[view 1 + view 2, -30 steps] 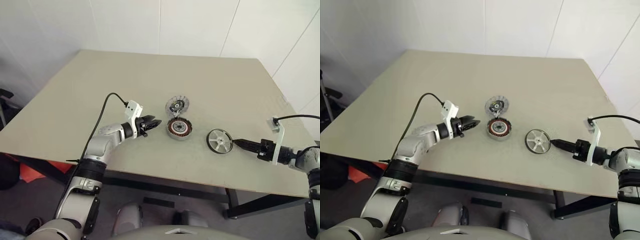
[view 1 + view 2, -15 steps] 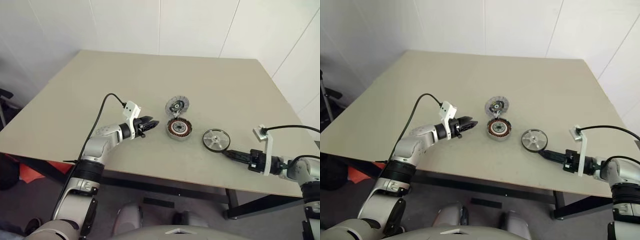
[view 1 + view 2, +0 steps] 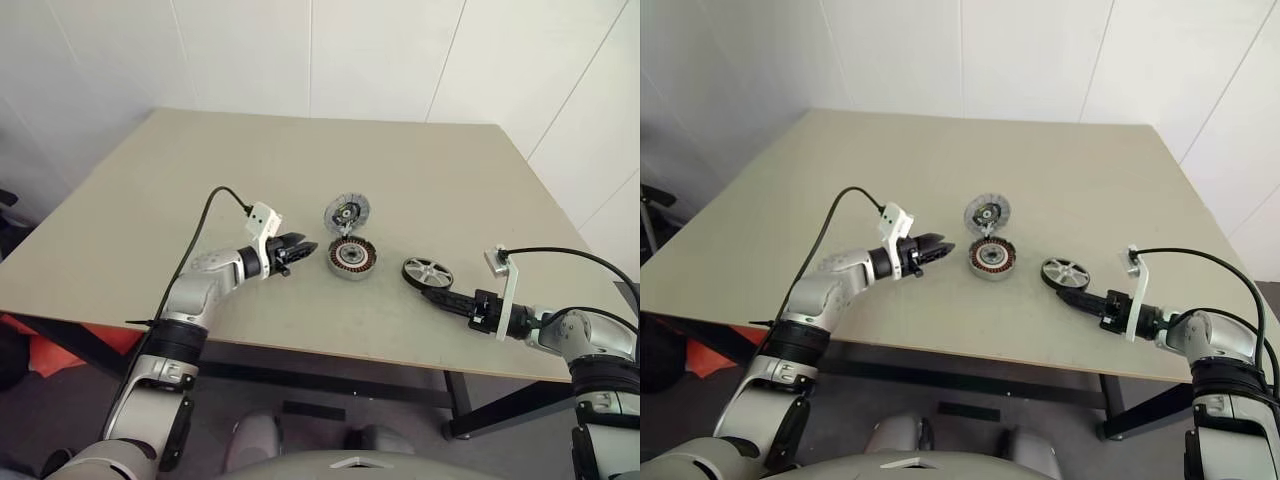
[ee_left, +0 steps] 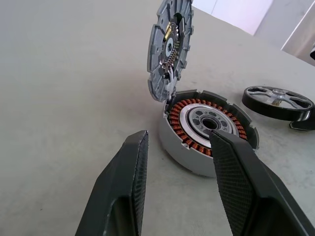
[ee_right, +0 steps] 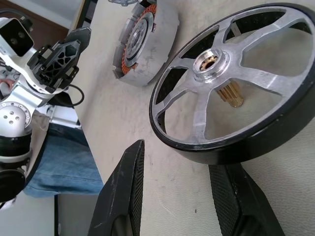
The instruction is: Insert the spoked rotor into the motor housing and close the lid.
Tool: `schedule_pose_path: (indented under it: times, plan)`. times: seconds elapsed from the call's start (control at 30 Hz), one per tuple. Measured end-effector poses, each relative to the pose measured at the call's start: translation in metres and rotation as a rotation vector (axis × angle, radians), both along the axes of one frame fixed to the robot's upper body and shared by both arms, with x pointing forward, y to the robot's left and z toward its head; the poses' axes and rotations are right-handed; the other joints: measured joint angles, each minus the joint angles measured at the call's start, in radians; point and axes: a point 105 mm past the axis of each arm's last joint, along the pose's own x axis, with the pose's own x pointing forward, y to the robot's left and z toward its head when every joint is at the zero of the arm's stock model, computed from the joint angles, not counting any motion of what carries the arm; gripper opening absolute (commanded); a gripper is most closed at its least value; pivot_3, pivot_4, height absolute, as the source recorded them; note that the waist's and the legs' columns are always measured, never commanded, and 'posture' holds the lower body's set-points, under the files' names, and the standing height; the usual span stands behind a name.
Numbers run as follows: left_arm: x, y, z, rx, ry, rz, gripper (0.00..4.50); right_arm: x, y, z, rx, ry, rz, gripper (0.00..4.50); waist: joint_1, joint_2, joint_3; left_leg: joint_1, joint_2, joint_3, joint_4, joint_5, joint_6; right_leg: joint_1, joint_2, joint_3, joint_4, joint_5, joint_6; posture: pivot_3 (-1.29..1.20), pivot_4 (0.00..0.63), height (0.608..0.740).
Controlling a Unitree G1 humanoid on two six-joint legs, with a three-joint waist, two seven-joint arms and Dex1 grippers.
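Three parts are sitting near the middle of the table (image 3: 150,200) in front of us: the motor housing (image 3: 352,258), the lid (image 3: 346,214) and the spoked rotor (image 3: 427,273). We are seeing the motor housing resting flat with its copper windings facing up, and the lid is standing nearly upright at the housing's far edge, its grey inner face with brass-coloured bits turned toward the housing. The spoked rotor is lying flat to the right of the housing, apart from it. Our left gripper (image 3: 301,247) is hovering just left of the housing with its fingers (image 4: 129,187) parted and holding nothing; in the left wrist view the housing is sitting just beyond the gap between them. Our right gripper (image 3: 432,294) is reaching low over the table toward the near right edge of the rotor, its fingers (image 5: 127,196) spread and empty, one with its tip under the rotor's dark rim, the other off to the side, clear of it; whether the first is touching it we cannot tell.
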Motion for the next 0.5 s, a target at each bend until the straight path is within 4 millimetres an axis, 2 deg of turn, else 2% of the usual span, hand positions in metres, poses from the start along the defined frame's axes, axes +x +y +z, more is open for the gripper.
schedule_pose_path:
  times: [0.17, 0.4, 0.47, 0.5]
  plan:
    - [-0.001, -0.001, -0.002, 0.017, -0.001, -0.004, 2.09, 0.001, -0.002, 0.001, 0.026, 0.024, -0.026, 2.23, -0.001, 0.000, 0.000, 0.000, -0.001, 0.001, -0.001, -0.002, 0.003, 0.001, -0.002, 0.000, -0.003, 0.001, 0.000, 0.00, 0.000, 0.740]
    - [-0.004, -0.004, -0.008, 0.030, 0.012, -0.017, 2.09, 0.014, -0.014, 0.006, 0.044, 0.034, -0.136, 2.23, 0.000, 0.002, 0.000, -0.002, -0.001, 0.002, -0.003, -0.001, 0.002, -0.002, -0.002, 0.000, -0.002, 0.001, 0.000, 0.00, 0.000, 0.740]
    - [-0.007, -0.005, -0.012, 0.034, 0.020, -0.022, 2.09, 0.016, -0.017, 0.008, 0.046, 0.031, -0.157, 2.23, 0.001, 0.002, 0.000, -0.005, -0.001, 0.002, -0.004, -0.001, 0.002, -0.005, -0.002, 0.000, -0.002, 0.004, -0.004, 0.00, 0.000, 0.740]
    - [-0.007, -0.005, -0.012, 0.035, 0.021, -0.024, 2.09, 0.016, -0.017, 0.008, 0.047, 0.030, -0.158, 2.05, 0.002, 0.002, 0.000, -0.007, -0.001, 0.002, -0.004, -0.001, 0.002, -0.007, -0.002, 0.000, -0.001, 0.005, -0.006, 0.00, 0.000, 0.740]
